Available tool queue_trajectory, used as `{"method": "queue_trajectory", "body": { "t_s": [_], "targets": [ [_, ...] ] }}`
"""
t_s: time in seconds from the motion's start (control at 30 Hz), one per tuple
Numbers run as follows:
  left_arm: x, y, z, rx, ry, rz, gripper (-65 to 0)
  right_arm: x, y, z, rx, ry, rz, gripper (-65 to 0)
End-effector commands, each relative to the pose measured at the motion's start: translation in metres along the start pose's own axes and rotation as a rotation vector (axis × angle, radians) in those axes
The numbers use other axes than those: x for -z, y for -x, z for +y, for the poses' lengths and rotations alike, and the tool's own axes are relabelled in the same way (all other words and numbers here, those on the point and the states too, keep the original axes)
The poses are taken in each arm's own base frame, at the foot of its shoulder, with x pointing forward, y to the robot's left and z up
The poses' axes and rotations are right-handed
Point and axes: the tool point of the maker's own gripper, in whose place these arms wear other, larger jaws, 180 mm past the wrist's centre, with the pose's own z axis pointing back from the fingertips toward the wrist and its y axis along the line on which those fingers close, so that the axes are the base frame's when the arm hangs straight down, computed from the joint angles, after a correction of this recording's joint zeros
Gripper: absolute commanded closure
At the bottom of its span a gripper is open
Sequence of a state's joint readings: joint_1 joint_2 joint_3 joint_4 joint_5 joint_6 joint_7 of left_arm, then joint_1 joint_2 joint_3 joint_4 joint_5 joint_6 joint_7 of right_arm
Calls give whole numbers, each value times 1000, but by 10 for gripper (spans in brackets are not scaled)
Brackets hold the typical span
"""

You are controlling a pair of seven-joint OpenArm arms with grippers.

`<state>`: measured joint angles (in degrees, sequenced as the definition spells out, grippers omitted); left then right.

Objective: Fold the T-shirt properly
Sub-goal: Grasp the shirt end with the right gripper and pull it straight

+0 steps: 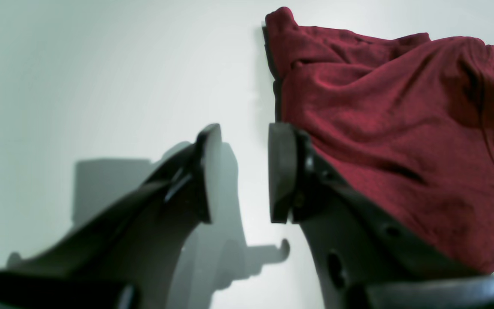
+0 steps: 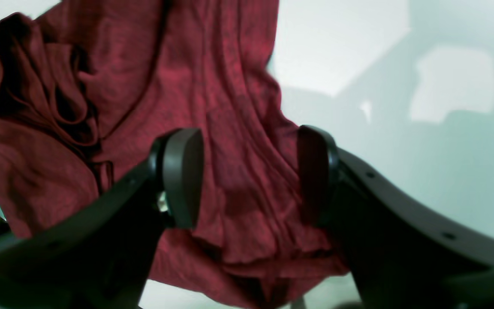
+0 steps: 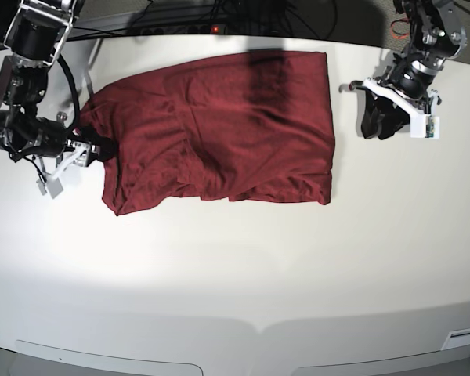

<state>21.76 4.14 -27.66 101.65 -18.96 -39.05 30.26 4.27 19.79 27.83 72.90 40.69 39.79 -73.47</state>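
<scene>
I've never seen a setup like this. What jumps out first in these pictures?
The big dark red T-shirt spread, wrinkled, across the far half of the white table catches the eye first. Next come the two black arms at either end: the right gripper sits at the shirt's edge with its fingers open over the fabric, while the left gripper hangs open, clear of the cloth.

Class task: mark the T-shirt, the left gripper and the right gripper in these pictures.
T-shirt [image 3: 219, 125], base view, middle of the cloth.
left gripper [image 1: 240, 171], left wrist view, gap between its open jaws.
right gripper [image 2: 249, 176], right wrist view, between its open jaws, over the cloth.
</scene>
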Motion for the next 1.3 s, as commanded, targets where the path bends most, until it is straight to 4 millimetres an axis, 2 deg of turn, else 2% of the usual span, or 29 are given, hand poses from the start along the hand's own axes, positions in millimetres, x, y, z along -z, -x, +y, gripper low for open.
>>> {"method": "queue_trajectory", "body": {
  "t_s": [0.0,0.1,0.27,0.37,0.47,0.57,0.63,0.83,0.97,1.17,1.27],
  "targets": [
    [-1,-13,-3,9,13,-46,-183,-4,-4,-1,-28,11,15,-349],
    [-1,-13,-3,9,13,-48,-183,-1,4,3,-49,8,72,-349],
    [-1,-13,-3,9,13,-47,-183,-7,1,-3,-54,22,66,-349],
    [-1,-13,-3,9,13,-48,-183,-22,-13,-15,-74,61,43,-349],
    [-1,-14,-3,8,13,-49,-183,-39,-43,-26,-102,104,-35,-349],
    [-1,-14,-3,8,13,-51,-183,-40,-55,-30,-118,139,-78,-349],
    [-1,-14,-3,8,13,-51,-183,-32,-55,-29,-129,162,-78,-349],
    [-1,-14,-3,9,13,-50,-183,-5,-46,-12,-169,155,-26,-349],
    [-1,-13,-3,9,13,-46,-183,0,-38,-16,-213,205,41,-349],
    [-1,-13,-3,9,13,-48,-183,1,-28,-14,-204,189,87,-348],
    [-1,-15,-3,9,13,-54,-183,2,-22,-4,-188,133,114,-288]
  ]
}}
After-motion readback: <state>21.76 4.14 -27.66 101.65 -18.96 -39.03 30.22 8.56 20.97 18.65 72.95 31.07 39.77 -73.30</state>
